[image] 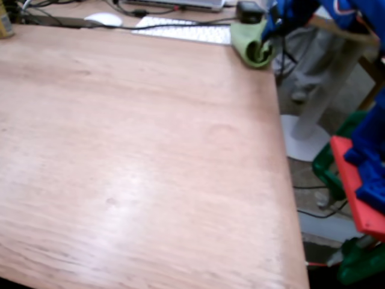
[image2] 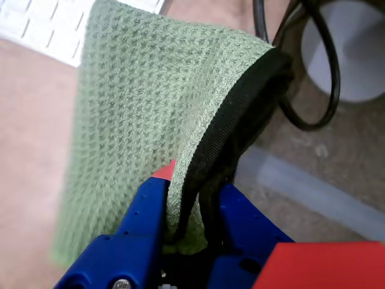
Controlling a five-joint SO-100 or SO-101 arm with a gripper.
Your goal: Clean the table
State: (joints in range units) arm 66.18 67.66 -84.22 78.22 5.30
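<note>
So the blue pincer (image2: pixel 186 232) was clamped down on a fold of the green cloth (image2: pixel 150 120), its black-trimmed edge pinched right between the jaws in the wrist view. In the fixed view the cloth (image: pixel 251 43) sat bunched up at about 1 o'clock, at the far right edge of the table (image: pixel 138 156), which filled most of that shot. A white keyboard (image: pixel 180 29) lay just beside the cloth, over at 12 o'clock

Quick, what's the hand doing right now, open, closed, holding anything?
Hand: closed on the green cloth, pinching its folded dark-trimmed edge, at the table's far corner.
</note>
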